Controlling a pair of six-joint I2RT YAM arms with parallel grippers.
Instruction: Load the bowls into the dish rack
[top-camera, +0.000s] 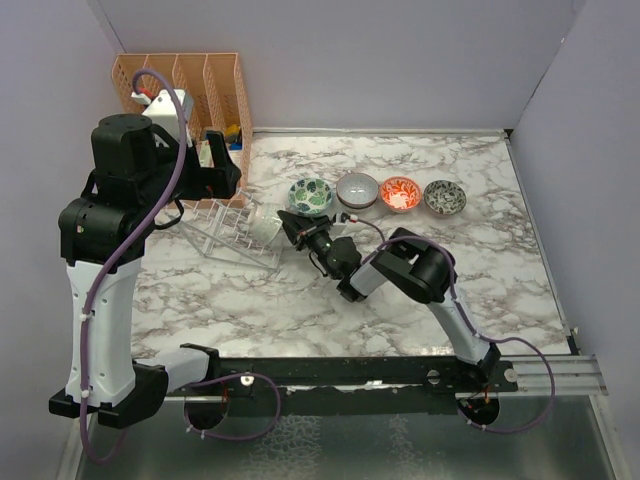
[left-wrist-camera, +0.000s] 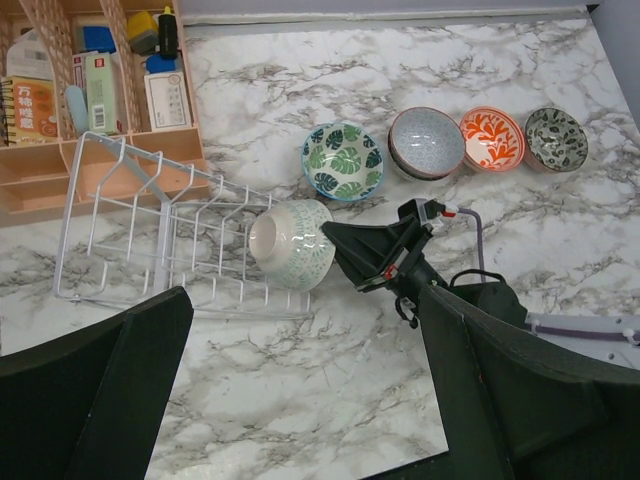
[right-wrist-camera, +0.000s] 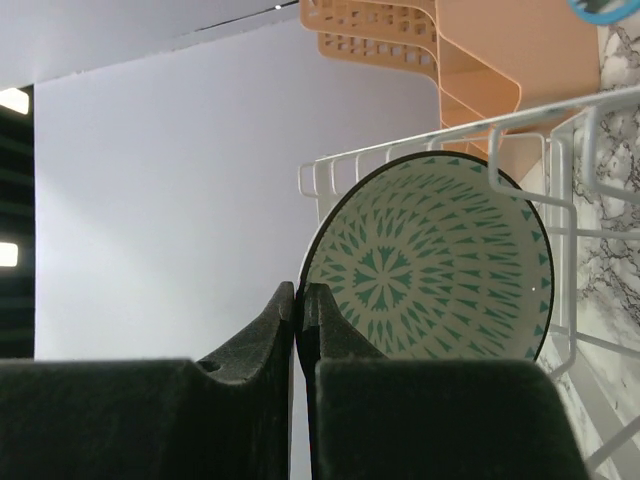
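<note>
The right gripper (right-wrist-camera: 298, 300) is pinched tight on the rim of a teal-triangle bowl (right-wrist-camera: 430, 265). The bowl stands on edge among the wires at the right end of the dish rack (left-wrist-camera: 150, 240), its patterned face toward the wrist camera. The right arm (top-camera: 420, 270) lies low, stretched from the near edge leftward across the middle of the counter (top-camera: 500, 280). The left gripper (top-camera: 218, 168) hangs above the rack, fingers spread wide and empty, and the left arm (top-camera: 105, 230) stands tall at the left edge. Rack wires cross part of the held bowl. Just beyond the right wrist, a row of four runs toward the right edge: leaf bowl (left-wrist-camera: 343, 161), grey bowl (left-wrist-camera: 427, 142), red-orange bowl (left-wrist-camera: 492, 138), dark speckled bowl (left-wrist-camera: 556, 139). An orange organizer (left-wrist-camera: 90, 150) fills the far-left corner, just behind the rack
</note>
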